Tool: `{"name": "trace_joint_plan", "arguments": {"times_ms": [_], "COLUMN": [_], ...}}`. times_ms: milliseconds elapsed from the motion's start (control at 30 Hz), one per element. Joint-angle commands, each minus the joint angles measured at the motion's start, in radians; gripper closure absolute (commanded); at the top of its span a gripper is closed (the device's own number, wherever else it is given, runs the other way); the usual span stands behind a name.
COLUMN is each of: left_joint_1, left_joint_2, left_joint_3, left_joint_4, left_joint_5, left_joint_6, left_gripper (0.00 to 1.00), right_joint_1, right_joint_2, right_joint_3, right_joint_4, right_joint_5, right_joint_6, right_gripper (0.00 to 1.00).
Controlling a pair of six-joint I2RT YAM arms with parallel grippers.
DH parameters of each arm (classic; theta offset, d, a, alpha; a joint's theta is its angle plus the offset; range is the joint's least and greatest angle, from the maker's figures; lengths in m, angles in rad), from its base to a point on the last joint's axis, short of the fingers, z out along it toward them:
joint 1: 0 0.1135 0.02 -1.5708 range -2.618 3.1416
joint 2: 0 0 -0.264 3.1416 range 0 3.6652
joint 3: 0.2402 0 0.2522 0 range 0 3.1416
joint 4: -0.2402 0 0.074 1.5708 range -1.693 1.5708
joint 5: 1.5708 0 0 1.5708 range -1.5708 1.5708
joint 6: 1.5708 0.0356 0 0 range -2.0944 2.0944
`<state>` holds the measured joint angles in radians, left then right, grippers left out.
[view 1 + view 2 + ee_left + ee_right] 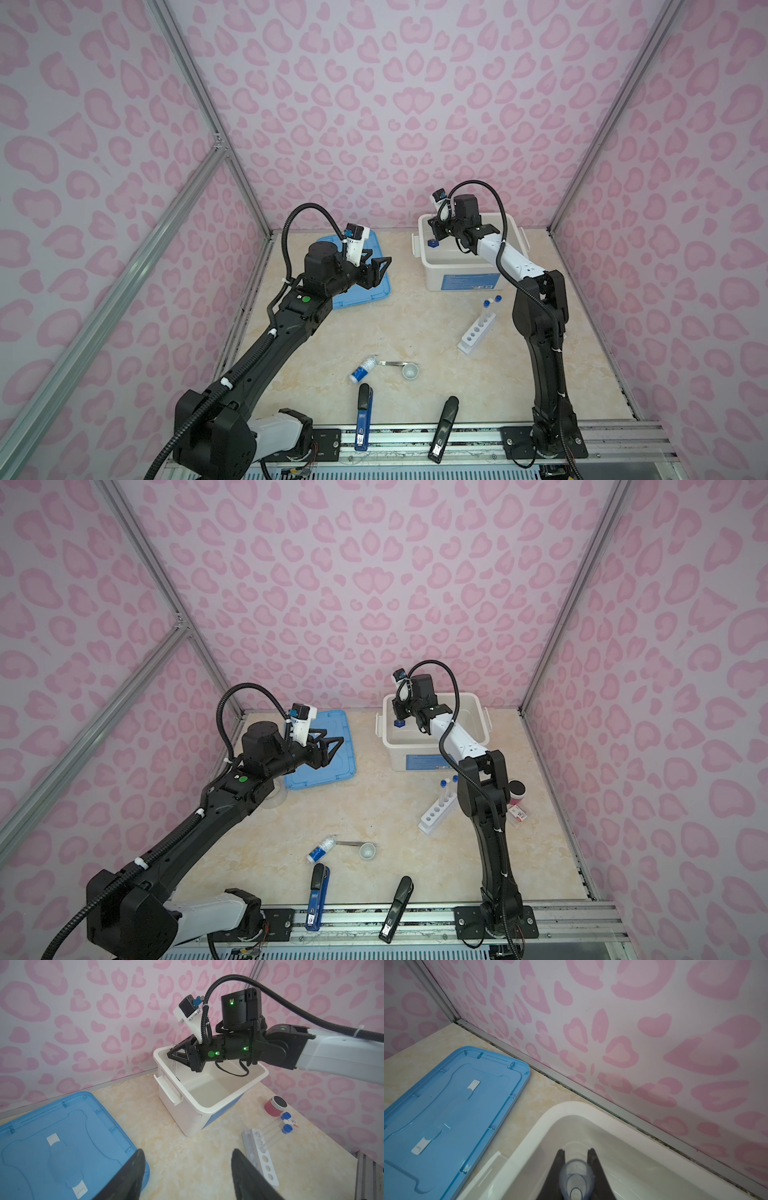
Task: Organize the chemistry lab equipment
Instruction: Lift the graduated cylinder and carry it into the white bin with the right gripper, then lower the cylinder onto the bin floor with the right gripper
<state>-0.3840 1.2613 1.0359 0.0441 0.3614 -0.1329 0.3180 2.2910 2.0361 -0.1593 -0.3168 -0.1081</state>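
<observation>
R gripper (576, 1153) is clamped on the blue-based clear cylinder (576, 1178), jaws pinching the wall just below the open mouth. The cyl. hangs upright inside the white bin (434, 276) with its blue foot down, close to the bin's far corner on the side facing the blue lid (365, 293). Can't tell whether the foot touches the bin floor.

L gripper (380, 269): jaws spread wide, nothing in them, hovering over the lid.

Other gear is out on the table:
- rack (473, 336) w/ capped test tubes (490, 309) stood in its far holes, in front of the bin
- bottle (363, 369) on its side, front-centre
- tweezers (395, 363) and small cup (410, 371) right beside the bottle

Handling, my read:
- The cyl. looks like thin clear plastic: light, stiff, smooth-walled, prob. slippery under the pads.
- A squeeze near the unsupported rim could flex or crack it. Mid-wall or just above the foot seems a safer hold.
- It's tall and narrow on a small foot, so it likely topples if let go before the foot sits flat.
- The tubes look fragile too. Best taken by the capped end, or by moving the rack as one piece.
</observation>
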Motion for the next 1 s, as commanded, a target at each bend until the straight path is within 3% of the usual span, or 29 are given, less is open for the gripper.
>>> {"name": "trace_joint_plan", "arguments": {"times_ms": [0,367,967], "left_joint_1": [-0.009,-0.01,-0.015], "left_joint_2": [0.009,-0.044,-0.039], "left_joint_3": [0.022,-0.005,0.001], "left_joint_4": [0.055,0.036,0.023], "left_joint_5": [0.001,-0.041,-0.057], "left_joint_6": [-0.01,0.013,0.013], "left_gripper": [0.32,0.32,0.32], "right_joint_1": [-0.003,-0.003,-0.01], "right_joint_2": [0.035,0.04,0.082], "right_joint_3": [-0.002,-0.098,-0.099], "right_joint_4": [0.05,0.13,0.121], "right_joint_5": [-0.052,-0.102,-0.141], "right_joint_6": [-0.011,-0.05,-0.109], "right_gripper": [0.83,0.82,0.82]}}
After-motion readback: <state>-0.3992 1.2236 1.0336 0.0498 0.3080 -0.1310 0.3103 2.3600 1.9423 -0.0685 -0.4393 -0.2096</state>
